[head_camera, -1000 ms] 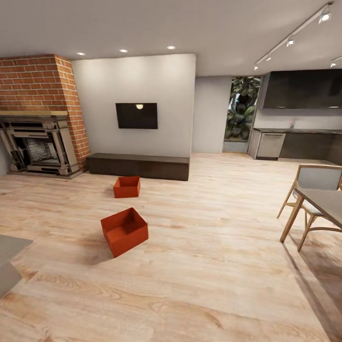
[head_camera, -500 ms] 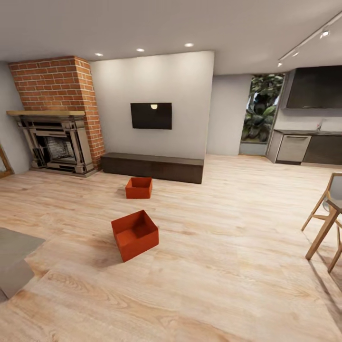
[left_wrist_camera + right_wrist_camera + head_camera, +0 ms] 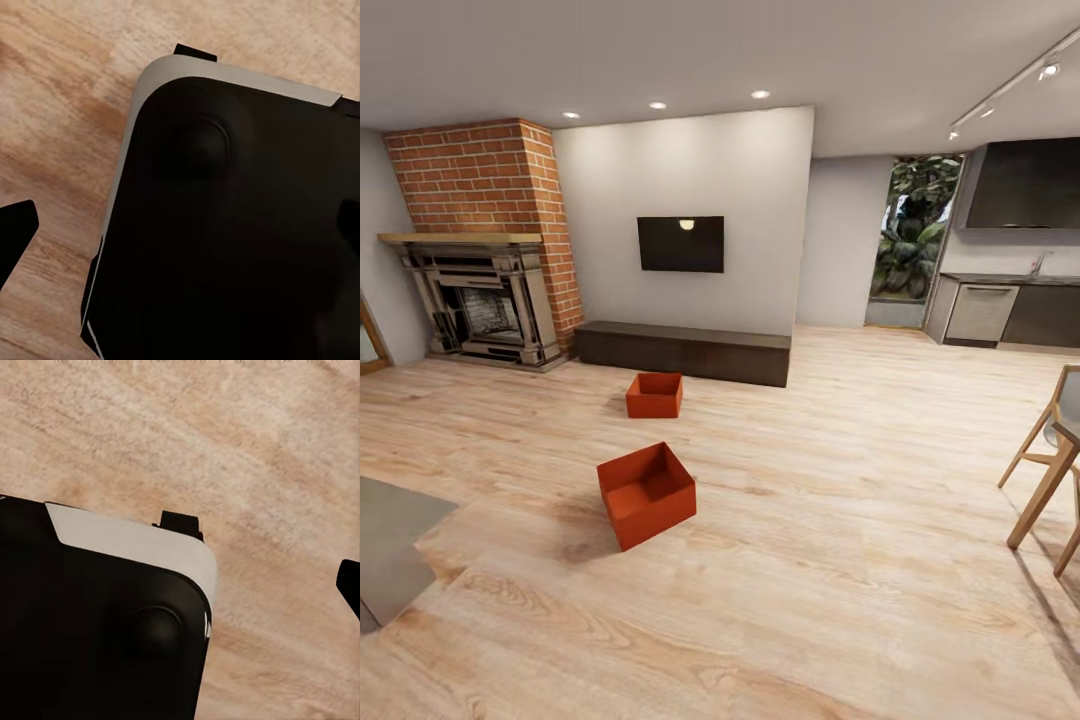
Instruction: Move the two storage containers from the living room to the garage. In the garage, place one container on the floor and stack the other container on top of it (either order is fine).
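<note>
Black rounded base with pale grey rim

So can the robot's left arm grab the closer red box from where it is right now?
Probably not yet. The closer box sits out on the wood floor well ahead of the robot, and the left wrist view looks down at the robot's own base. It likely must drive closer first.

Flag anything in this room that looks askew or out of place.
Two open orange-red storage containers sit loose on the wood-plank floor. The nearer container is turned at an angle to the planks and the bench; the farther container sits squarer, just before the bench. No spill or damage shows.
</note>
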{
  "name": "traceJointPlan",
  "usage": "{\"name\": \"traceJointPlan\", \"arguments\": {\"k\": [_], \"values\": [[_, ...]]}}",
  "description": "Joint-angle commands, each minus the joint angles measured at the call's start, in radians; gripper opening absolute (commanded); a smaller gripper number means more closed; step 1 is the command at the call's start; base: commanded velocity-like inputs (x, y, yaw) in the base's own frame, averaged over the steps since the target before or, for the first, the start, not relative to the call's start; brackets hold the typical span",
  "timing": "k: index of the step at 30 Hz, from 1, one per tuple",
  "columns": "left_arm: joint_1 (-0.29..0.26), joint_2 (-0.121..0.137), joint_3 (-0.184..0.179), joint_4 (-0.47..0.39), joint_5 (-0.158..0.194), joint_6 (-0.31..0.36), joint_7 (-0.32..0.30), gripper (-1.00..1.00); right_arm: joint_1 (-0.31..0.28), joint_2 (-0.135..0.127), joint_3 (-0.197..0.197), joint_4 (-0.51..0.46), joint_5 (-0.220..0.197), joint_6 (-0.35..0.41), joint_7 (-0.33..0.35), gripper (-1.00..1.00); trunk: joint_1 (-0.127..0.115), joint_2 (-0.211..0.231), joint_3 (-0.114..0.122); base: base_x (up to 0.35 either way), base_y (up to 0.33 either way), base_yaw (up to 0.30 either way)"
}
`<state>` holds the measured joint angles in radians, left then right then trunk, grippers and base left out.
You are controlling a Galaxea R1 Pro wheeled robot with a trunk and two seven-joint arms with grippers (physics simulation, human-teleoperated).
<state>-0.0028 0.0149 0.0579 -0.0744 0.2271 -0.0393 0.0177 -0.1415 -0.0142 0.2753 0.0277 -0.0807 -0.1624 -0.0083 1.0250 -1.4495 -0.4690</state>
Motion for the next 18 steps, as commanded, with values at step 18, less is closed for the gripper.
{"name": "traceJointPlan", "arguments": {"k": [18], "values": [[0.000, 0.002, 0.005, 0.002, 0.004, -0.001, 0.001, 1.00, -0.001, 0.003, 0.008, 0.003, -0.010, -0.001, 0.001, 1.00, 0.000, 0.000, -0.001, 0.237, -0.107, 0.000]]}}
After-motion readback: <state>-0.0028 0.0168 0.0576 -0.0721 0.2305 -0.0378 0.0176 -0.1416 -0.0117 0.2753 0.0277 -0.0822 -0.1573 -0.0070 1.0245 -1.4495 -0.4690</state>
